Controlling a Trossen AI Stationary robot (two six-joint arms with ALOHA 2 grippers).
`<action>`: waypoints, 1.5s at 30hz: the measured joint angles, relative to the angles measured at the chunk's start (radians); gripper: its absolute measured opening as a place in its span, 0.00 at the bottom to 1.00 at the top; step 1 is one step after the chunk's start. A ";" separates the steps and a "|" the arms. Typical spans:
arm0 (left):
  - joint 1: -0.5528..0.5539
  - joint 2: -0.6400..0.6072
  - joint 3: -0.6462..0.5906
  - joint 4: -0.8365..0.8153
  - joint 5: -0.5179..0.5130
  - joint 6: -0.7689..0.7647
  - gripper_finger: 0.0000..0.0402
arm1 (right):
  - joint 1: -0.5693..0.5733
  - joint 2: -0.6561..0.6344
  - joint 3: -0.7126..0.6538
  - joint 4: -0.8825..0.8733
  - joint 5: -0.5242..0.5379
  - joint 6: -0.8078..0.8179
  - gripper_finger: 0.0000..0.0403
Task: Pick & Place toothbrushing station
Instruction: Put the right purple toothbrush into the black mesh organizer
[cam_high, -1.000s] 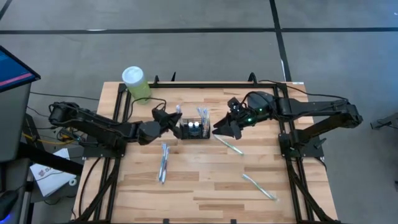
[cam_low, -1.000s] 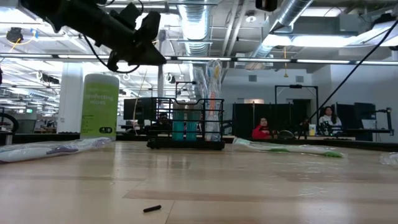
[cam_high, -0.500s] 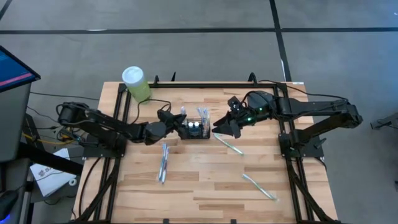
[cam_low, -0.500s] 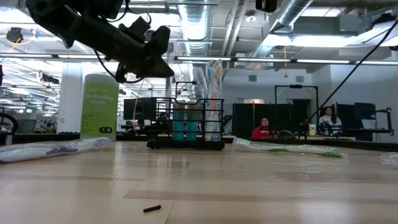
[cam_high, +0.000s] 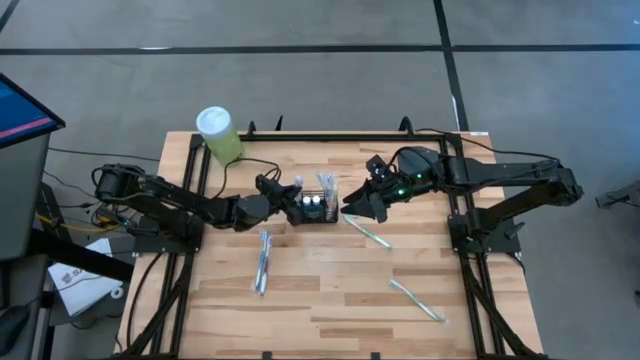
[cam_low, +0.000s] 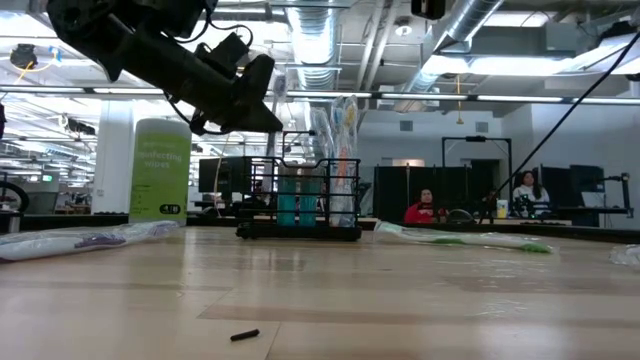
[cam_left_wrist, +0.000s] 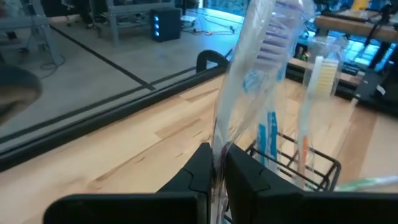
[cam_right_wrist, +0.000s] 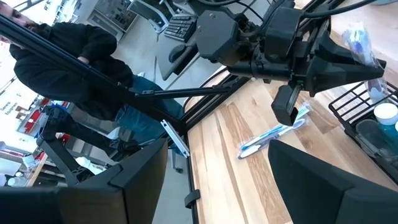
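High view: left gripper (cam_high: 281, 194) clamped shut on a wrapped toothbrush (cam_high: 293, 184), caddy (cam_high: 316, 208) just beyond its tips, mid-table; green canister (cam_high: 218, 134) well behind the arm; two wrapped brushes (cam_high: 263, 260) on the wood below the wrist. Right gripper (cam_high: 362, 205) spread wide, empty, just off the caddy's other side, another wrapped brush (cam_high: 368, 233) under it. Low view: left gripper (cam_low: 255, 100) hanging above and beside the caddy (cam_low: 299, 198), canister (cam_low: 160, 169) behind. Left wrist view: fingers (cam_left_wrist: 242, 177) pinched on the toothbrush (cam_left_wrist: 255, 81) wrapper, caddy (cam_left_wrist: 308, 171) just ahead. Right wrist view: own fingers (cam_right_wrist: 314, 186) parted, nothing between; left gripper (cam_right_wrist: 339, 62) opposite, caddy (cam_right_wrist: 367, 118) below it.
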 joint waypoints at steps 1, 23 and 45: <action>0.001 0.000 0.000 -0.003 0.012 0.000 0.03 | 0.000 0.000 0.000 0.000 0.000 0.000 0.67; -0.009 0.084 0.001 -0.001 0.009 -0.076 0.03 | -0.010 0.008 0.001 0.000 0.004 -0.008 0.67; 0.014 0.102 0.001 -0.018 -0.007 -0.057 0.08 | -0.010 0.008 0.001 0.000 0.004 -0.024 0.67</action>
